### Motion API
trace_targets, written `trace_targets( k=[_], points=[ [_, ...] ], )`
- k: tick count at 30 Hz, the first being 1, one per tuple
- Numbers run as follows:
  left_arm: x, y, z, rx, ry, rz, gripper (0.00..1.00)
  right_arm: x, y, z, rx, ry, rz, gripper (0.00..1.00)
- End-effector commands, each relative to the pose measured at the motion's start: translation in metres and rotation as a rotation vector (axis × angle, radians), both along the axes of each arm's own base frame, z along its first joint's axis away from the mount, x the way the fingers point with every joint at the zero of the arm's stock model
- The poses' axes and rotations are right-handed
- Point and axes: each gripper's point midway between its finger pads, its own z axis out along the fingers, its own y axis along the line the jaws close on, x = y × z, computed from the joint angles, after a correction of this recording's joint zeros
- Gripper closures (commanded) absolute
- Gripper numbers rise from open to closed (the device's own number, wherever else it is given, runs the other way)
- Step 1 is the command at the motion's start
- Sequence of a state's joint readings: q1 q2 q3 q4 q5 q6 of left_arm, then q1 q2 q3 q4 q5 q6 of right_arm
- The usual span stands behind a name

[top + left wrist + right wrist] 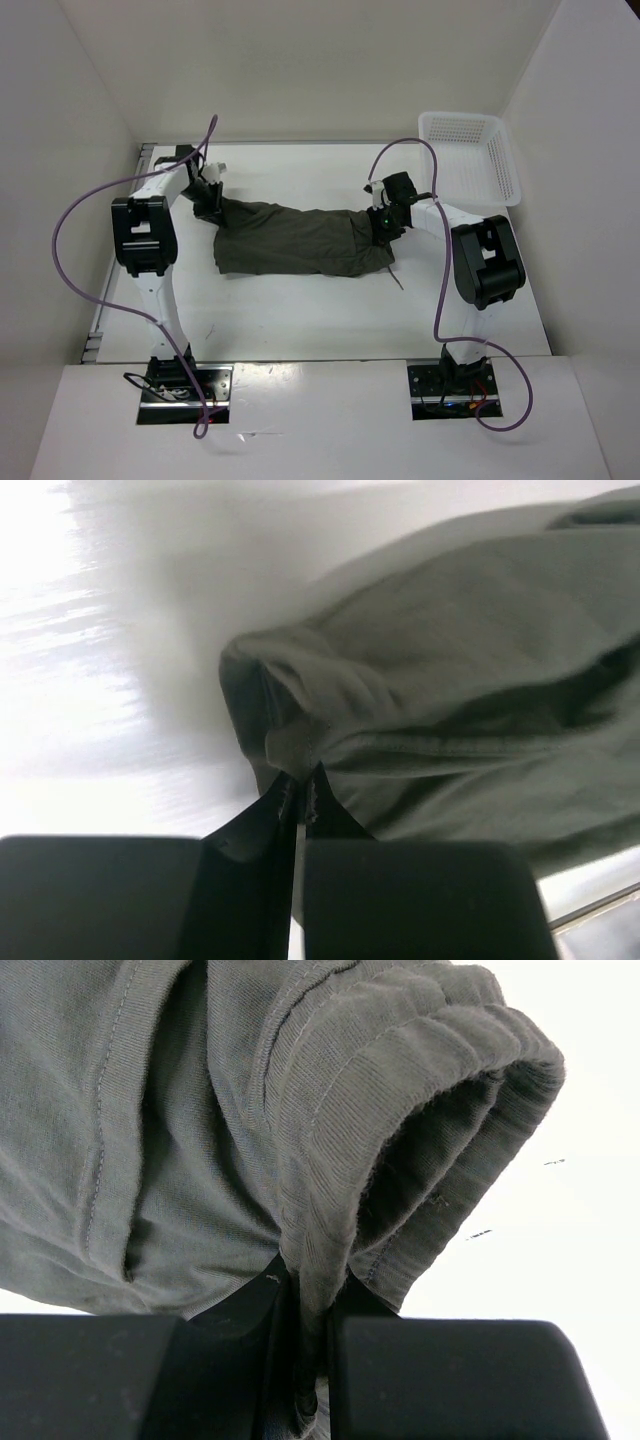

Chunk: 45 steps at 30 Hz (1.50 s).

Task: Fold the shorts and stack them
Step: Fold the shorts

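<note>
On the white tabletop (300, 320), seen from above, the shorts (300, 240) lie stretched out sideways between the two arms. The left fingers (211, 204) are at the left end of the cloth, and the right fingers (386, 224) are at the right end. A thin string (397, 280) pokes out from the shorts near the right end. A white basket (468, 155) sits at the far right corner, well apart from the shorts. In the left wrist view, the left fingers (285, 805) are pinched almost together on a corner of the shorts (460, 650), and the cloth is bunched up there. In the right wrist view, the right fingers (272, 1298) squeeze the thick ribbed band of the shorts (200, 1110), which curls over just above them.
</note>
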<state>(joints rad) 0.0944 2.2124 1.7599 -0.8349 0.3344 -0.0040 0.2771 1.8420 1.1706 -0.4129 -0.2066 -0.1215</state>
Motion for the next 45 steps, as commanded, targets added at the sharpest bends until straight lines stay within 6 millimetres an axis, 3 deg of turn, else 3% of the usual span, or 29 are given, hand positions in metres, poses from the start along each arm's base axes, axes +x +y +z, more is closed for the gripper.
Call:
trace_targets(
  k=[1,6,10,14,18,24,26,29,30,31,32,33,34,35,38,41,45],
  points=[
    [0.015,-0.003,0.065,-0.021,-0.168,-0.010,1.00,-0.012,-0.008,0.001,-0.043,0.020,0.029,1.00],
    [0.019,-0.007,0.107,-0.041,-0.231,-0.020,1.00,-0.012,-0.008,0.001,-0.047,0.017,0.037,1.00],
    [0.021,-0.010,0.118,-0.059,-0.246,-0.028,1.00,-0.012,-0.008,0.001,-0.050,0.014,0.045,1.00],
    [0.043,-0.002,0.127,-0.071,-0.300,-0.018,1.00,-0.011,-0.008,0.004,-0.051,0.002,0.053,1.00],
    [0.065,0.022,0.093,0.047,-0.264,0.028,1.00,-0.010,-0.008,0.008,-0.049,-0.007,0.053,1.00],
    [0.072,0.049,0.022,0.178,-0.135,0.071,1.00,-0.006,-0.012,0.011,-0.065,-0.029,0.029,1.00],
    [0.073,0.051,0.010,0.187,-0.115,0.072,0.99,-0.002,-0.011,0.015,-0.062,-0.039,0.029,1.00],
    [0.074,0.051,-0.004,0.185,-0.092,0.070,0.86,0.003,-0.006,0.021,-0.038,-0.049,0.014,0.93],
    [0.076,0.048,-0.003,0.170,-0.103,0.066,0.76,0.003,-0.006,0.021,-0.038,-0.049,0.013,0.69],
    [0.079,0.042,-0.002,0.136,-0.118,0.057,0.54,0.006,-0.002,0.029,-0.016,-0.064,0.023,0.61],
    [0.078,0.039,0.007,0.119,-0.130,0.052,0.47,0.006,-0.002,0.029,-0.016,-0.064,0.023,0.54],
    [0.082,0.037,0.016,0.107,-0.158,0.049,0.40,0.005,0.001,0.033,-0.002,-0.070,0.029,0.39],
    [0.079,0.032,0.020,0.083,-0.161,0.042,0.35,0.004,0.003,0.033,0.013,-0.062,0.022,0.36],
    [0.081,0.032,0.033,0.086,-0.192,0.043,0.23,0.005,0.009,0.038,0.047,-0.060,0.022,0.33],
    [0.077,0.029,0.064,0.051,-0.244,0.038,0.05,0.012,0.023,0.052,0.126,-0.066,0.000,0.24],
    [0.066,0.029,0.095,0.036,-0.285,0.040,0.01,0.022,0.028,0.058,0.162,-0.072,-0.051,0.19],
    [0.019,0.025,0.094,0.016,-0.186,0.047,0.03,0.033,0.028,0.060,0.164,-0.086,-0.097,0.18]
  ],
)
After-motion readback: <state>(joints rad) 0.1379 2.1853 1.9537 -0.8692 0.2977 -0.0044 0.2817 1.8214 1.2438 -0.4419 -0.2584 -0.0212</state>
